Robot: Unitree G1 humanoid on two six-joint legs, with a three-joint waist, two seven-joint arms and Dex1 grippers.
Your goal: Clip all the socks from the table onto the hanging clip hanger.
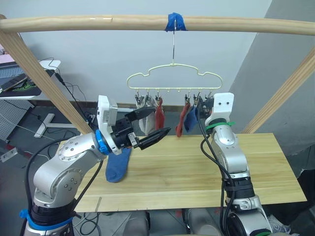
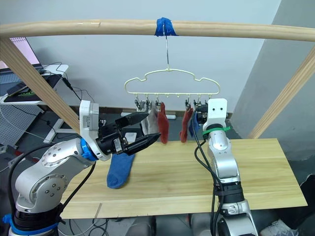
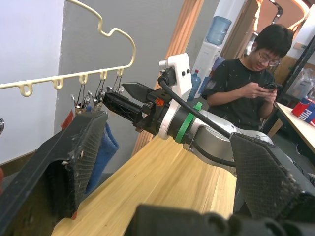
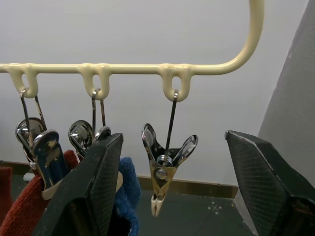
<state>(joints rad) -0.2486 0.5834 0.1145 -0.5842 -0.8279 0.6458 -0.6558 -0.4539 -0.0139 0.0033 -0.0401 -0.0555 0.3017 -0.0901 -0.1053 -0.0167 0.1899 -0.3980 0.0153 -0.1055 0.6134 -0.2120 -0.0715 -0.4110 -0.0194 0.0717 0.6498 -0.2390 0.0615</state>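
The pale yellow clip hanger (image 1: 173,77) hangs by its hook from the wooden pole. Several socks hang clipped on it: two light grey socks (image 1: 145,119), two rust red socks (image 1: 160,119) (image 1: 181,121) and a blue sock (image 1: 191,118). Another blue sock (image 1: 117,166) lies flat on the table (image 1: 197,169), partly behind my left arm. My left gripper (image 1: 161,121) is open and holds nothing, raised in front of the grey and red socks. My right gripper (image 4: 172,136) is open, its fingers on either side of an empty metal clip (image 4: 165,167) at the hanger's right end.
The wooden pole frame (image 1: 98,22) spans the scene, with slanted legs at both sides and blue tape (image 1: 175,22) at the hook. A desk with a laptop (image 1: 19,81) stands at far left. A seated person (image 3: 246,83) looks at a phone beyond the table.
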